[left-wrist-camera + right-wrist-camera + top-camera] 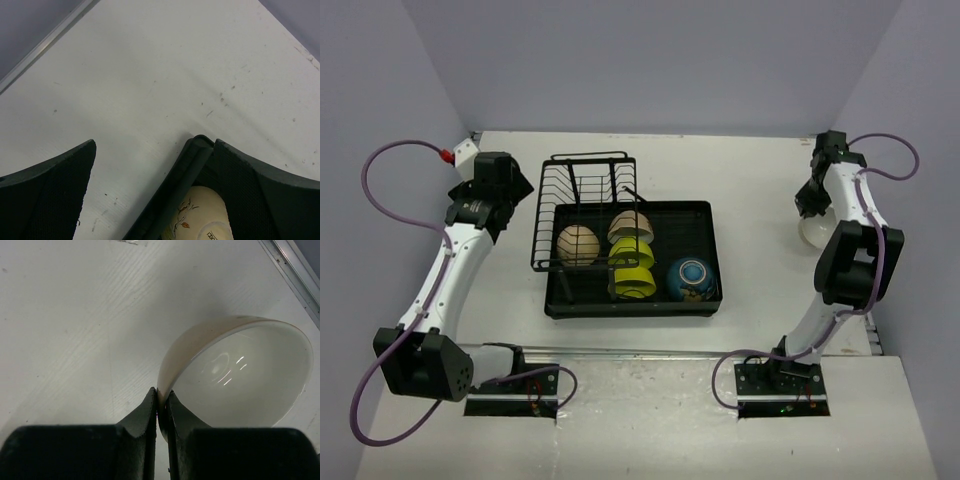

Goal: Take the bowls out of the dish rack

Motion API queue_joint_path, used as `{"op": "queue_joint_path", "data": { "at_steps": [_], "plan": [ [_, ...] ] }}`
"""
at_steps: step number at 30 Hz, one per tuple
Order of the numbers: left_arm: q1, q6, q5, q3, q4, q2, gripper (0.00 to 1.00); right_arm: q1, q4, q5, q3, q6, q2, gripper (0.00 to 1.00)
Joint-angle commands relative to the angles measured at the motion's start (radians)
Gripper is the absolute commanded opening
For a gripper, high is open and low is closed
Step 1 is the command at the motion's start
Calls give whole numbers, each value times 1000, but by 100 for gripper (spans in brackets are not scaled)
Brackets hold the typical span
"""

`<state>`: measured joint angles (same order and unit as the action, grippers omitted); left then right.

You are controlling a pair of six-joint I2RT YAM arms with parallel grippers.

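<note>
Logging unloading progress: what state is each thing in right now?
dish rack: holds five bowls.
tan bowls: both in the dish rack.
lime-green bowls: both on edge in the dish rack.
blue bowl: in the tray part, underside up.
cream-white bowl: out of the dish rack, tilted, held by its rim.
right gripper: shut on the cream-white bowl.
left gripper: open.

Right of the rack [630, 307], open table [760, 220] runs to the white bowl [815, 232]. Left of the rack, the left gripper [510, 195] sits just beside its wires, narrowing that side.
</note>
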<state>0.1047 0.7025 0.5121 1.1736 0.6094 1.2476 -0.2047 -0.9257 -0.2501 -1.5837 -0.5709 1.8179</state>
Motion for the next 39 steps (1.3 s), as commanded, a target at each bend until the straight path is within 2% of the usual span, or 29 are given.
{"op": "queue_joint_path", "data": {
  "at_steps": [1,10,18,19,21,24,31,35,39],
  "plan": [
    [-8,-24,16,49,-10,15,99,-12,19,-60,-50,32,40,0],
    [-8,-20,11,57,-23,30,100,-18,21,-90,-111,57,152,0],
    [-7,-23,11,67,-17,42,100,-19,36,-101,-116,74,178,0],
    [-8,-23,8,67,-17,44,100,-19,36,-104,-114,72,178,6],
    [-8,-20,3,66,-17,45,100,-19,33,-98,-119,77,188,8],
    [-8,-15,-7,60,-22,44,100,-18,34,-100,-118,80,192,17],
    [-7,-5,-24,52,-20,47,100,-18,37,-87,-128,85,210,26],
    [-7,-3,-38,47,-25,53,100,7,82,-94,-108,85,147,41],
    [-8,0,-38,38,-28,58,100,37,33,-95,-183,88,107,48]
  ]
}}
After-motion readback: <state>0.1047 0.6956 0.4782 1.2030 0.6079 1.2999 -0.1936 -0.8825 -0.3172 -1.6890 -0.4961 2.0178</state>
